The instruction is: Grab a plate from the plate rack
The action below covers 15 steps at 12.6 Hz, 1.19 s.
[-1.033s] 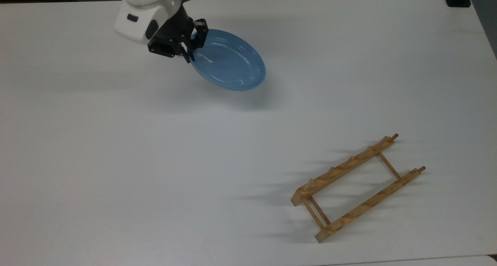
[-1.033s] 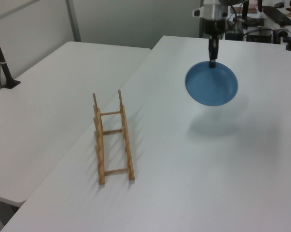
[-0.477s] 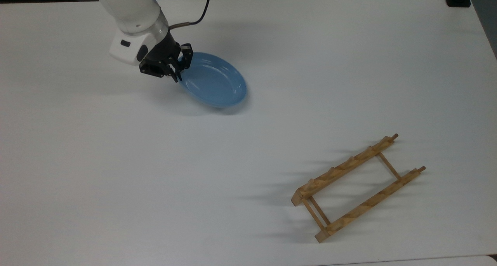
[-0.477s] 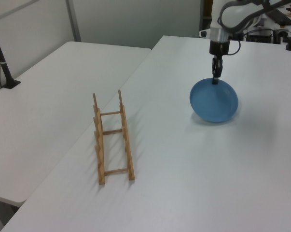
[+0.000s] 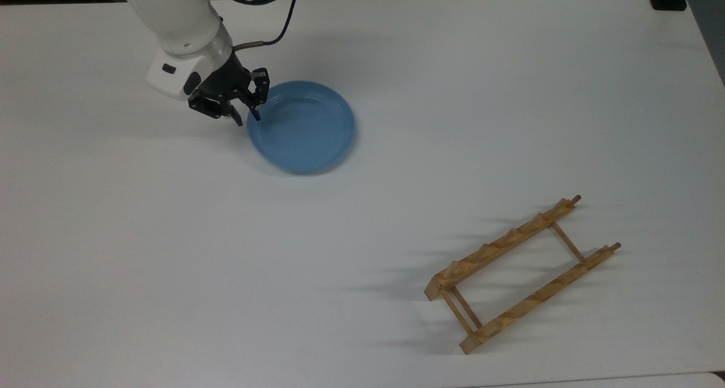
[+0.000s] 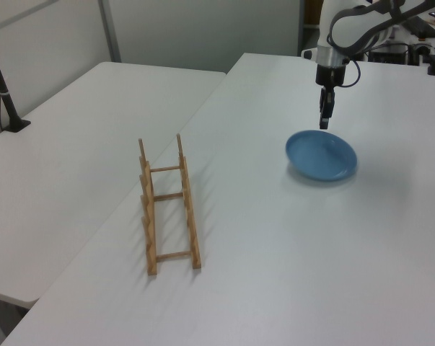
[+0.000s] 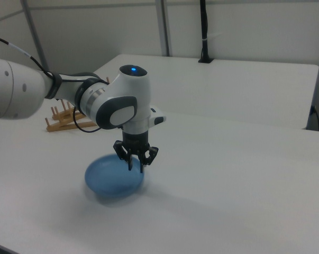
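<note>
- 1 gripper hangs over the rim of the plate, at the top view's left edge of that plate.
- Gripper state: the 2 fingers stand apart, with nothing held between them. In the top view, 1 fingertip sits over the rim and the other sits outside it.
- The plate is still tilted, just let go and coming down onto the white surface, open side up. It appears slightly blurred at its near edge in the top view.
- The plate rack stands on the same surface, well apart from the plate. It is at the top view's lower right and at the left view's left.
- The plate rack carries no plate. Its 2 rails lie parallel, joined by thin cross dowels, with short pegs pointing up.
- In the right view, the plate rack is far behind the arm, partly hidden by it.
- A second white table adjoins the surface on the left view's left.
</note>
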Each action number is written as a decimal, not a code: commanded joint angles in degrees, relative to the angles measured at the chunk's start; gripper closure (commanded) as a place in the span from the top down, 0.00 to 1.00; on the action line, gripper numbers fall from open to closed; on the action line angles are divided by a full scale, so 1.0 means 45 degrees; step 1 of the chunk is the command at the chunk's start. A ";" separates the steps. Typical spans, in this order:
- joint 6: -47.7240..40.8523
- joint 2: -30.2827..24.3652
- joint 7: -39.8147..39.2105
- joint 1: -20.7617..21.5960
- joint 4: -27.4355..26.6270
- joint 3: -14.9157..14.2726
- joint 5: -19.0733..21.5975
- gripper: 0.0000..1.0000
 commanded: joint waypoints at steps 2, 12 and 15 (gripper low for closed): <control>0.0129 -0.0212 0.0201 -0.0103 0.0079 0.0011 0.0322 1.00; -0.4789 -0.1439 0.8915 0.0287 0.4572 0.0147 -0.0654 1.00; -0.5865 -0.2786 0.8974 0.0578 0.4652 -0.0008 -0.0654 1.00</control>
